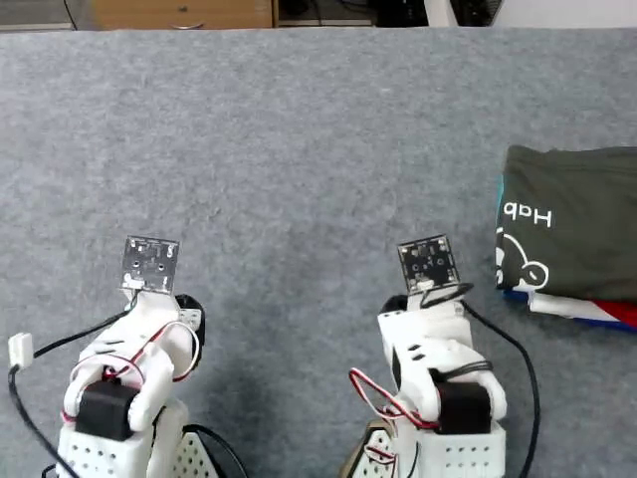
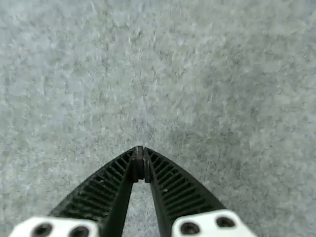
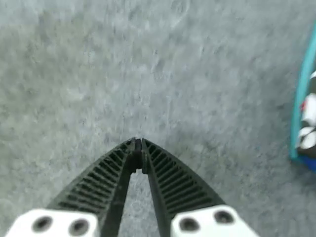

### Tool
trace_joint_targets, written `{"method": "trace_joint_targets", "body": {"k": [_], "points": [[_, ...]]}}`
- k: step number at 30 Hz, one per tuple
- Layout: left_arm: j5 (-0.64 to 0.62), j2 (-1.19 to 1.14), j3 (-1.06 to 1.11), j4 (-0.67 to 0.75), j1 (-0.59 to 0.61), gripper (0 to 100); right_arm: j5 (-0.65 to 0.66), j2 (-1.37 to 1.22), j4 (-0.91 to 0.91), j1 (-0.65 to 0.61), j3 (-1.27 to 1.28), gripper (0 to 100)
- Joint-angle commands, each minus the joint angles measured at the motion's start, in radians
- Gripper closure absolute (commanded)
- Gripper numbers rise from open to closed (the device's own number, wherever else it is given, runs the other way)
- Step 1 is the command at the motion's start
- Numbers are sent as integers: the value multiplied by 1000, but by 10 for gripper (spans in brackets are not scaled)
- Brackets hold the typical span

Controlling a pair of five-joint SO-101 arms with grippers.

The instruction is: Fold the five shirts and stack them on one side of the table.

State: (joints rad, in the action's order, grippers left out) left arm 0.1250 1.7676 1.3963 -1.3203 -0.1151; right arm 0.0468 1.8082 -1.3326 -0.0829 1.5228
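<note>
A stack of folded shirts [image 1: 572, 229] lies at the right edge of the grey table, a dark green shirt with white print on top and blue, red and white layers showing under its near edge. The stack's edge [image 3: 305, 123] also shows in the right wrist view. My left gripper [image 2: 138, 157] is shut with nothing in it, held over bare grey felt at the near left. My right gripper [image 3: 138, 148] is also shut and empty, over the felt near the middle, left of the stack. Both arms [image 1: 139, 349] [image 1: 438, 349] sit folded back at the near edge.
The grey felt table top [image 1: 299, 149] stretches bare across the middle, left and far side. A wooden cabinet [image 1: 179, 12] stands beyond the far edge. Cables run by each arm's base.
</note>
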Motion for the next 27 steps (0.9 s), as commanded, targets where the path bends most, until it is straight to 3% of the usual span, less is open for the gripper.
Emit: {"method": "trace_joint_targets", "body": {"k": [1, 19, 27], "points": [[0, 51, 48, 25, 0, 982, -2, 96, 21, -12, 61, 994], [0, 51, 295, 69, 2, 982, -2, 87, 25, -84, 166, 994], [0, 44, 296, 64, 2, 982, -8, 88, 18, -82, 166, 994]]}}
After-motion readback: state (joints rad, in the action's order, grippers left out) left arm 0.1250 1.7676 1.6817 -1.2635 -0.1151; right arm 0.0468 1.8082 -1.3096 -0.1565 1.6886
